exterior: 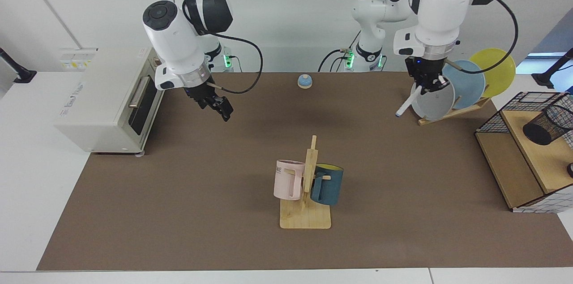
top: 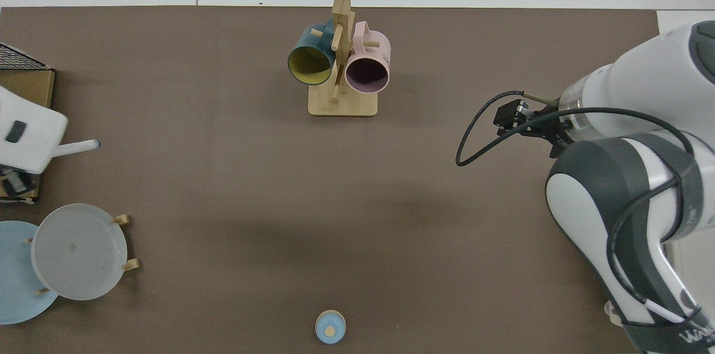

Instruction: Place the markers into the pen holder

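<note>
My left gripper (exterior: 425, 88) is shut on the upper end of the white marker (exterior: 408, 104), which hangs slanted with its blue end down. It is held above the mat, just in front of the grey plate. In the top view the marker (top: 78, 146) sticks out from under the left arm's wrist. The pen holder (exterior: 548, 125), a black mesh cup, lies tilted on the wooden shelf at the far right of the facing view, well apart from the marker. My right gripper (exterior: 219, 108) hovers open and empty near the toaster oven.
A toaster oven (exterior: 112, 100) stands on one side. A wooden rack (exterior: 305, 219) carries a pink mug (exterior: 288, 180) and a teal mug (exterior: 327, 184). Plates (exterior: 432, 96) lean in a rack. A wire-grid frame (exterior: 492, 120) surrounds the wooden shelf. A small blue bell (exterior: 305, 81) sits near the arms' bases.
</note>
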`<state>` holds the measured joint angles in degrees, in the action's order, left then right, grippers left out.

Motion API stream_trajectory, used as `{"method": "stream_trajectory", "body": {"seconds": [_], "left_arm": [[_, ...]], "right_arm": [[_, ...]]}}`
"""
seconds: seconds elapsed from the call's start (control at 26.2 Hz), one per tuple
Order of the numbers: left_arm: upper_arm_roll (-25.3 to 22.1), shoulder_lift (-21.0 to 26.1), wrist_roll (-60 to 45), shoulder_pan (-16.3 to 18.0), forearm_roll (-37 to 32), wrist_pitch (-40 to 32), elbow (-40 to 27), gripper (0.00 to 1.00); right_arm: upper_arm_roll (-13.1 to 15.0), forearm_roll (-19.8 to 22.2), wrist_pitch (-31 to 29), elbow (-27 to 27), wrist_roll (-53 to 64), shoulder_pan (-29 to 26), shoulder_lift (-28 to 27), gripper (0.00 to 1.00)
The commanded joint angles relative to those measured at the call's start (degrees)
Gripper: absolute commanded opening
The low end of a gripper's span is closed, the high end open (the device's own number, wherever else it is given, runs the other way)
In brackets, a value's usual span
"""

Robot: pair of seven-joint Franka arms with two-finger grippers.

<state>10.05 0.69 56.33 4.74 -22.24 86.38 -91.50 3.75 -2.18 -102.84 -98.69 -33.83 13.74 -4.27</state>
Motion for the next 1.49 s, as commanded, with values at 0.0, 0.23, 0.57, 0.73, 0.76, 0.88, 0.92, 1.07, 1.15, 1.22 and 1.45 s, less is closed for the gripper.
{"method": "stream_trajectory", "body": {"seconds": [0.0,0.23,0.57,0.73,0.76,0.88,0.92,1.07,1.15,1.22,1.45], "left_arm": [[0.58,1.85,15.01,8.34,-3.94,1.94,2.9,0.0],[0.58,4.4,24.17,11.69,-10.61,3.62,6.95,0.0],[0.58,5.29,31.82,16.08,-17.91,10.82,7.3,0.0],[0.41,6.86,31.91,16.35,-22.66,13.02,8.35,0.0],[0.41,7.48,32.17,16.52,-23.8,13.63,8.97,0.0],[0.41,9.15,34.19,17.93,-25.22,16.09,10.29,0.0],[0.41,9.33,34.81,18.45,-25.3,17.06,10.38,0.0],[0.58,9.33,36.91,19.69,-26.62,18.21,10.29,0.0],[0.58,9.68,38.24,19.69,-27.59,18.56,10.38,0.0],[0.58,9.86,39.11,19.69,-28.46,19.26,10.38,0.0],[0.67,12.49,40.09,19.78,-31.19,20.14,10.55,0.0]], "right_arm": [[-0.58,2.0,1.24,-1.51,12.37,-4.5,2.95,1.0],[-0.41,2.7,1.32,-1.16,18.18,-7.06,4.0,1.0],[-0.23,4.46,8.88,5.24,31.97,-8.99,4.27,1.0],[-0.32,5.43,9.85,6.66,33.13,-9.43,4.27,1.0],[-0.32,5.51,9.85,6.58,33.13,-9.7,4.36,1.0],[-0.41,5.6,9.85,6.58,33.13,-9.96,4.36,1.0],[-0.41,5.6,9.85,6.49,33.13,-9.96,4.44,1.0],[-0.5,5.25,9.76,6.14,33.13,-10.05,4.8,1.0],[-0.5,4.9,9.76,6.14,33.04,-10.05,4.8,1.0],[-0.5,4.37,9.5,6.14,32.69,-10.14,4.8,1.0],[-0.85,4.28,9.68,6.05,32.69,-9.61,4.97,1.0]]}}
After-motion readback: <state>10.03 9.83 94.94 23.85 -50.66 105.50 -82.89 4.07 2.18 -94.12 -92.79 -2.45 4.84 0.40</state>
